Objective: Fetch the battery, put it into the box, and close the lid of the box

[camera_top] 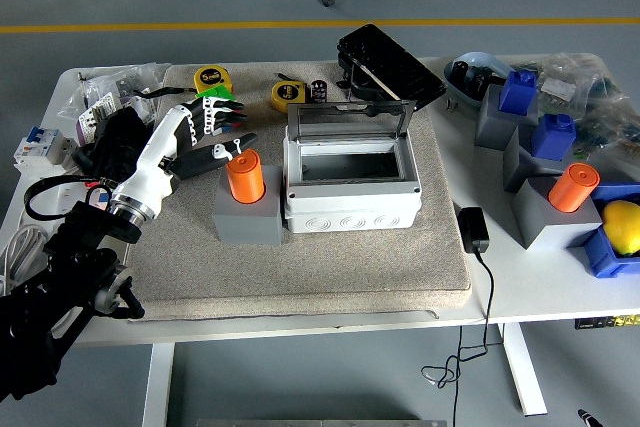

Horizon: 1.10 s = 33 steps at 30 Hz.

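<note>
- You see the left hand (222, 139) reaching in from the 8 o'clock corner of the table (520, 292); its white forearm points toward 1 o'clock.
- The fingers (234, 150) of this hand are spread and stretched out, and they pinch nothing. The fingertips are just beside the top of the orange battery (245, 176), at its 12 o'clock side; you cannot tell if they touch it.
- The battery stands upright in a grey holder block (248, 217) on the grey mat (400, 267).
- The box (349, 187) is just beside the block, at its 3 o'clock side. Its clear lid (349, 122) is up, standing at the far edge, and the inside looks empty.
- A second orange cylinder (573, 187) stands in another grey block (552, 217) well apart, at 3 o'clock from the box.
- Two yellow tape measures (211, 78) lie at 11 o'clock of the box, near the mat's far edge.
</note>
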Available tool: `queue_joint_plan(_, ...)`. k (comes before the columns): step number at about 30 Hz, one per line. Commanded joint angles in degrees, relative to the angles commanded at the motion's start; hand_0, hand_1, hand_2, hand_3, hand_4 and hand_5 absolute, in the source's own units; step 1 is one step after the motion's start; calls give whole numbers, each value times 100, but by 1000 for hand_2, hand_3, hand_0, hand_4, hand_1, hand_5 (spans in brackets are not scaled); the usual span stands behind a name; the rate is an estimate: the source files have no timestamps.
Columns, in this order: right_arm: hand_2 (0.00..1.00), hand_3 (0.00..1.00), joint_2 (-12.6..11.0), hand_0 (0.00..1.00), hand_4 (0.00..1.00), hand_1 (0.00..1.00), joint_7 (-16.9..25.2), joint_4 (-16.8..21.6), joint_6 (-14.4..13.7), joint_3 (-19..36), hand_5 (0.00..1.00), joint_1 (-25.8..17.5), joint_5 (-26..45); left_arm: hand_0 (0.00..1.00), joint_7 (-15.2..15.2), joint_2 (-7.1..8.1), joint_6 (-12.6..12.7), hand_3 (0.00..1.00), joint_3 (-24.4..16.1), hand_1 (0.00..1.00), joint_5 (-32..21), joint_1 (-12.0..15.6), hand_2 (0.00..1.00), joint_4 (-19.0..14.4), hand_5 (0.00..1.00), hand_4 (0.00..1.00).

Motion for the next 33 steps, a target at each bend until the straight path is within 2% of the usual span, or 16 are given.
queue_joint_plan(5, 653, 541, 3, 661, 890, 640, 0, -1, 1, 14, 440, 0, -7, 805, -26, 17, -4, 677, 200, 748, -50, -34, 662, 73, 431, 998)
queue_joint_plan(6, 653, 540, 1, 661, 889, 640, 0, 1, -2, 23, 441, 1, -12, 771, -29, 16, 3, 676, 251, 732, -65, -34, 663, 90, 435, 998)
queue_joint_plan(11, 653, 540, -1, 661, 889, 640, -10, -3, -3, 23, 441, 0, -6, 771, -86, -24, -37, 676, 368, 732, -151, -59, 663, 226, 435, 998)
queue_joint_plan(12, 652, 540, -1, 661, 889, 640, -11, -4, -2, 20, 440, 0, -5, 723, -96, -31, -44, 663, 374, 696, -167, -61, 651, 250, 420, 998)
queue_joint_plan(17, 652, 540, -3, 661, 889, 640, -13, -3, -3, 17, 440, -9, -6, 723, -184, -40, -63, 663, 467, 696, -263, -86, 651, 364, 420, 998)
queue_joint_plan(18, 652, 539, -5, 660, 889, 641, -11, -1, -5, 22, 439, -11, -10, 646, -201, -34, -48, 547, 496, 616, -270, -91, 551, 372, 219, 998)
queue_joint_plan(23, 652, 539, -3, 660, 889, 641, -12, -1, -4, 19, 439, -6, -8, 646, -223, -38, 1, 547, 624, 616, -288, -132, 551, 440, 219, 998)
queue_joint_plan(24, 652, 539, -3, 661, 888, 640, -11, -1, -7, 21, 439, -6, -8, 504, -212, -50, 25, 499, 656, 510, -299, -143, 485, 452, 102, 998)
queue_joint_plan(29, 652, 539, 0, 661, 888, 640, -6, 1, -16, 37, 439, -3, -14, 504, -184, -85, 49, 499, 753, 510, -376, -183, 485, 525, 102, 998)
queue_joint_plan(30, 651, 540, 0, 660, 888, 640, -6, 1, -17, 35, 438, -3, -13, 485, -184, -87, 50, 483, 774, 483, -388, -192, 462, 534, 62, 998)
queue_joint_plan(33, 651, 540, -2, 660, 888, 640, -8, 0, -20, 32, 438, -5, -10, 485, -193, -86, 57, 483, 812, 483, -444, -212, 462, 544, 62, 998)
